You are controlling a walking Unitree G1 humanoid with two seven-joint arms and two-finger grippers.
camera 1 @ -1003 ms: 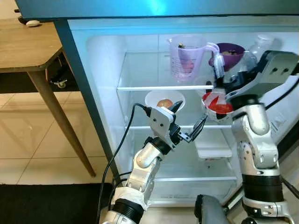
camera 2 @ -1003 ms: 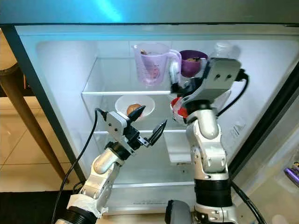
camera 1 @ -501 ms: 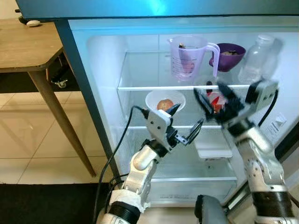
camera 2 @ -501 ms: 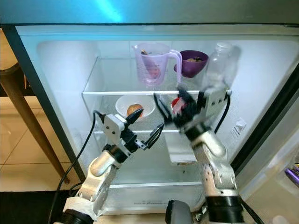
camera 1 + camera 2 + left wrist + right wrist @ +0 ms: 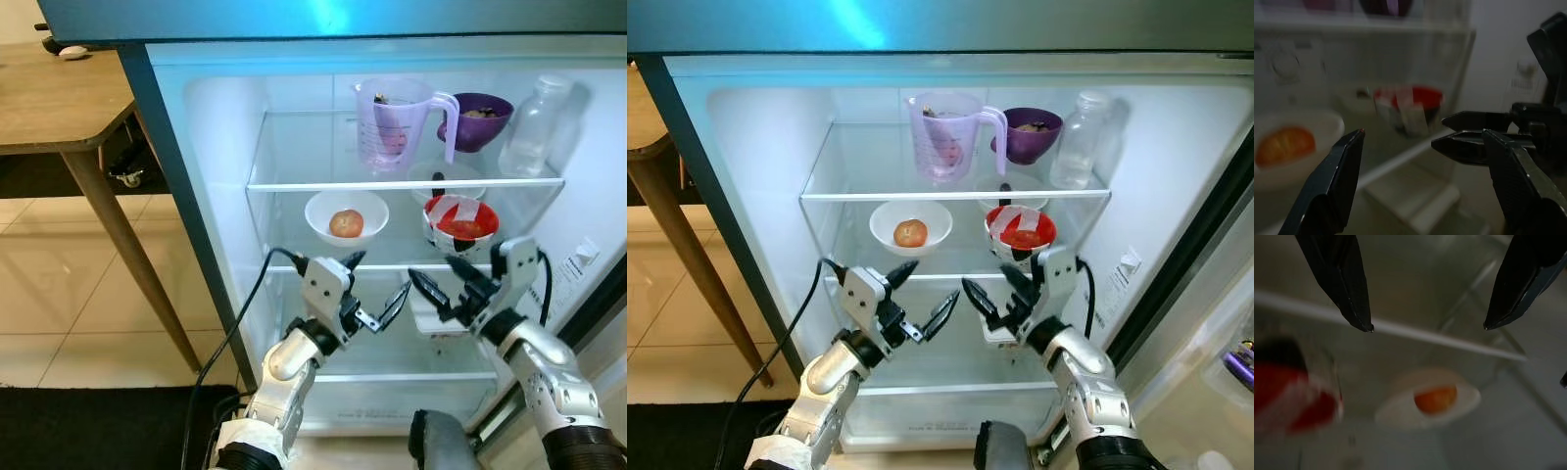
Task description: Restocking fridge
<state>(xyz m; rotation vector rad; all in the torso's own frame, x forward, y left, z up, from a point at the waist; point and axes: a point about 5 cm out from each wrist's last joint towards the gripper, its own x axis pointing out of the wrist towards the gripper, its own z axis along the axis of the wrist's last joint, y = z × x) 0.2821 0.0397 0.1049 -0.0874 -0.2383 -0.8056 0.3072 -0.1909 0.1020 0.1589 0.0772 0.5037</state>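
Observation:
The fridge stands open. Its top glass shelf (image 5: 294,183) holds a purple measuring jug (image 5: 394,119), a purple bowl (image 5: 477,117) and a clear bottle (image 5: 534,127). On the middle shelf sit a white bowl with a round orange fruit (image 5: 345,217) and a red-and-white bowl (image 5: 460,220). My left gripper (image 5: 380,274) hangs open just below the middle shelf's front edge, holding nothing. My right gripper (image 5: 431,267) is open beside it, under the red-and-white bowl, also holding nothing. The fruit bowl (image 5: 1435,399) appears in the right wrist view beyond the open fingers (image 5: 1347,284).
A wooden table (image 5: 59,98) stands to the left of the fridge's dark blue side wall (image 5: 167,186). A white tray (image 5: 446,321) lies on the lower shelf. The fridge door edge (image 5: 1185,255) is at the right. A black mat (image 5: 98,431) covers the floor at the lower left.
My right gripper has come away from the top shelf and has dropped down and back, open. My left gripper has sunk a little.

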